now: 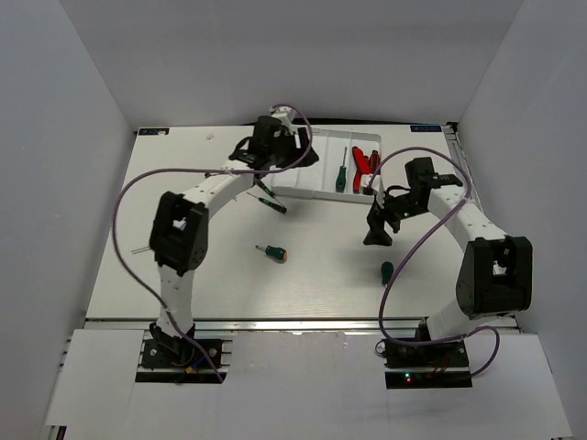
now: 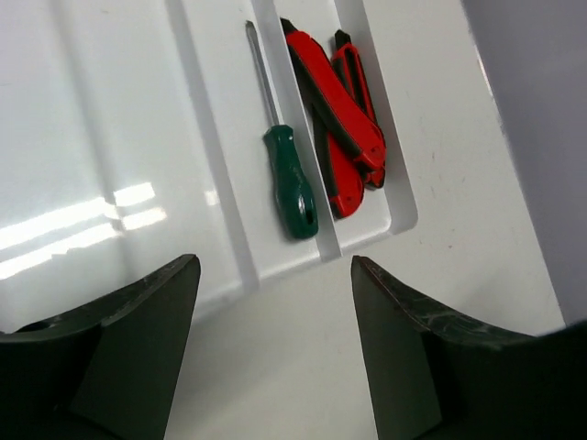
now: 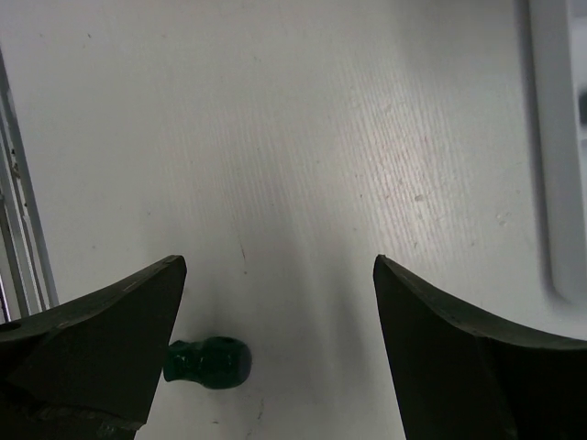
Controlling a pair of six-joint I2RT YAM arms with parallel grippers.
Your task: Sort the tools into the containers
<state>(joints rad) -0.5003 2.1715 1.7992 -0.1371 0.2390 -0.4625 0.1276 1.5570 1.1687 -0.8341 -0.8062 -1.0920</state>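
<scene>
The white tray point(image 1: 303, 180) lies at the back of the table. One compartment holds a green-handled screwdriver point(image 1: 340, 171), also in the left wrist view point(image 2: 292, 183). The compartment to its right holds red-and-black utility knives point(image 1: 366, 162) point(image 2: 341, 124). My left gripper point(image 1: 298, 154) point(image 2: 275, 302) is open and empty, above the tray's near edge point(image 2: 229, 275). My right gripper point(image 1: 377, 231) point(image 3: 280, 302) is open and empty over bare table. A stubby green screwdriver point(image 1: 386, 271) point(image 3: 209, 361) lies just by its left finger point(image 3: 101, 321). At least three more screwdrivers point(image 1: 270, 201) point(image 1: 271, 252) lie on the table.
White walls close in the table on three sides. A metal rail point(image 3: 18, 211) runs along the near table edge. The tray's end wall point(image 3: 555, 137) shows at the right of the right wrist view. Purple cables loop over both arms.
</scene>
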